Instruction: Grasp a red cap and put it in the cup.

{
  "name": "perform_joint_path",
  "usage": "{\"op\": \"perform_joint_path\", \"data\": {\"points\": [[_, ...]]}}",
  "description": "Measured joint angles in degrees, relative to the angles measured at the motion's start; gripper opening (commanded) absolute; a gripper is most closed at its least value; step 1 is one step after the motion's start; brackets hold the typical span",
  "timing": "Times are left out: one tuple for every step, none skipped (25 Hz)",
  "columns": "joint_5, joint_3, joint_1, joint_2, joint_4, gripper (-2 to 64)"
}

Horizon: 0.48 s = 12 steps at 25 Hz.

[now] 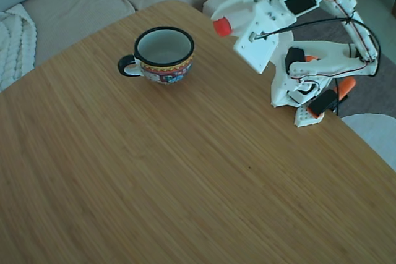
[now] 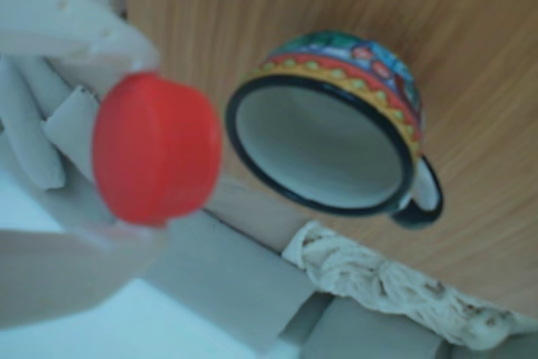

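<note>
We are seeing the tool (image 1: 224, 24) pinching the red cap (image 1: 222, 27) between its white fingers, up in the air near the desk's far edge in the fixed view, with the cap clear of the wood. The cap is hanging to the right of the cup (image 1: 162, 55) and apart from it, not over its mouth. The cup is standing upright on the desk (image 1: 185, 177) near that far edge, its black handle pointing left in this view and its pale inside showing nothing in it. The white arm (image 1: 309, 41) is folding back over its base at the desk's far right corner, with orange parts showing low by the base. In the other view we are looking along the tool (image 2: 126, 145): the cap (image 2: 156, 147) is filling the left side, gripped from above and below by the white fingers (image 2: 67, 14), and the cup (image 2: 336, 140) is lying beyond it to the right, its mouth turned toward the camera. A sofa (image 1: 74, 4) is running behind the desk.
</note>
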Motion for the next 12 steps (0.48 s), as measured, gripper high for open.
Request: {"op": "perform_joint_path", "data": {"points": [[0.0,0.0,0.0,0.0,-1.4,0.1],[0.0,0.0,0.0,-0.7,-2.6,0.1],[0.0,-0.1,0.0,-2.1,-3.8,0.1],[0.0,-0.1,0.0,-4.1,-4.8,0.1],[0.0,-0.1,0.0,-6.6,-5.8,0.1],[0.0,-0.9,0.0,-9.6,-6.6,0.1],[0.0,-1.9,0.0,-12.6,-7.6,0.1],[0.0,-3.0,0.1,-14.9,-8.3,0.1],[0.0,-4.5,0.1,-17.3,-9.1,0.1],[0.0,-5.9,0.0,-19.8,-9.8,0.1],[0.0,-7.2,0.0,-22.0,-10.2,0.1],[0.0,-8.6,0.0,-24.2,-10.5,0.1]]}}
